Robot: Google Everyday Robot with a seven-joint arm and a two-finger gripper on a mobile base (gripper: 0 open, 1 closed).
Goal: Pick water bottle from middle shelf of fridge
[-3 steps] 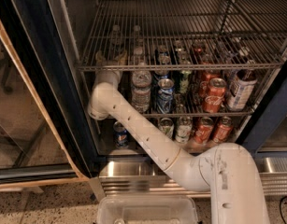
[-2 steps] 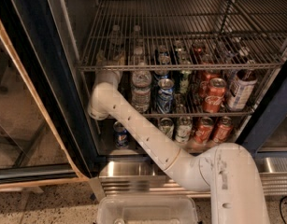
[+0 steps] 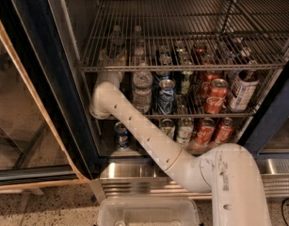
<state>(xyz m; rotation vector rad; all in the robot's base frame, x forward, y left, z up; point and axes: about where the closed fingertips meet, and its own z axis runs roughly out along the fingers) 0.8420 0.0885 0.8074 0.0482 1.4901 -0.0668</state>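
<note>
The fridge [image 3: 36,79] stands open with its dark frame at the left. A clear ribbed water bottle [image 3: 142,89] stands near the front left of the middle shelf [image 3: 200,113], next to a blue soda can [image 3: 166,96]. More clear bottles [image 3: 116,37] stand further back and show through the upper wire rack [image 3: 181,68]. My white arm [image 3: 144,135] reaches up into the shelf's left end. My gripper [image 3: 111,56] is behind the upper rack's front bar, left of the front water bottle and just below the rear bottle. The rack's rods partly hide it.
Red cola cans [image 3: 214,96] and a labelled bottle [image 3: 241,91] fill the right of the middle shelf. More cans [image 3: 204,131] stand on the bottom shelf above the ribbed steel base panel [image 3: 134,171]. The glass door [image 3: 21,140] stands at the left. A clear plastic bin [image 3: 148,212] sits below.
</note>
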